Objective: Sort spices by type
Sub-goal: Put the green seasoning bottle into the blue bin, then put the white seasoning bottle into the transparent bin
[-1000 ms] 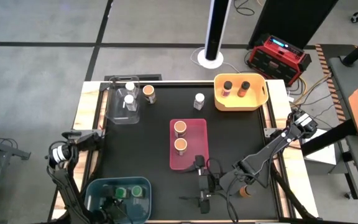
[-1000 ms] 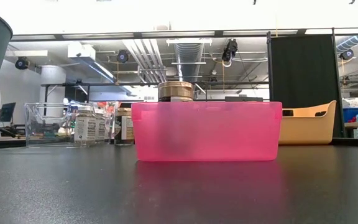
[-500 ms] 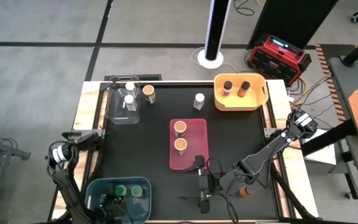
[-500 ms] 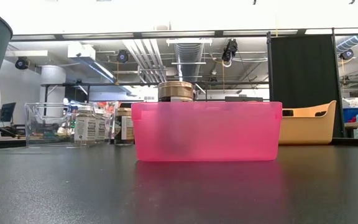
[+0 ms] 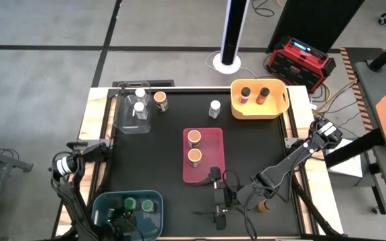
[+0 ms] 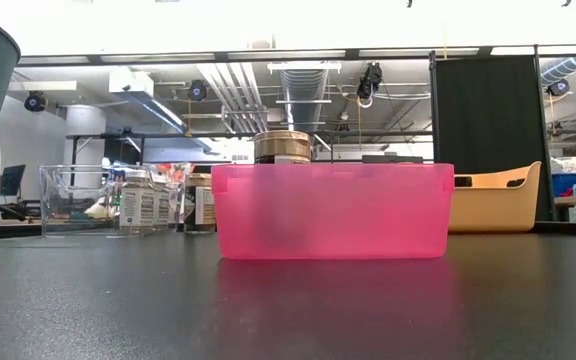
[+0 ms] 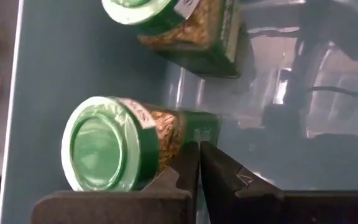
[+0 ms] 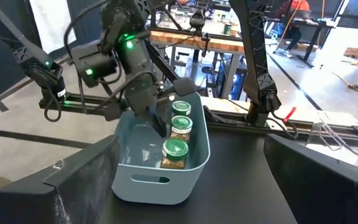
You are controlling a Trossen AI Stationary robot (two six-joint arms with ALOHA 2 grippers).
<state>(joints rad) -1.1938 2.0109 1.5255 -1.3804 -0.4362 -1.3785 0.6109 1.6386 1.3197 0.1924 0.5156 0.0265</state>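
Inside the blue bin (image 5: 102,201) at the near left, my left gripper (image 7: 198,163) is shut and empty, beside a green-lidded spice jar (image 7: 114,144); a second green-lidded jar (image 7: 179,25) stands farther on. The right wrist view shows three green-lidded jars (image 8: 179,127) in that bin, with my left gripper (image 8: 157,124) next to them. My right gripper (image 5: 213,199) hangs open and level over the near middle of the table, pointing at the blue bin. Two orange-lidded jars (image 5: 194,147) stand in the pink bin (image 5: 213,167). My left gripper's shut fingers (image 7: 185,171) slant down into the blue bin, close against the side of the green-lidded jar (image 7: 166,140). Whether they touch it I cannot tell. The jar stands on the bin's floor.
The clear bin (image 5: 120,124) at the far left holds white-lidded jars. The yellow bin (image 5: 277,110) at the far right holds two dark-lidded jars. Loose on the mat stand an orange-lidded jar (image 5: 160,100), a white-lidded jar (image 5: 214,108) and an orange-lidded jar (image 5: 265,205) by my right arm.
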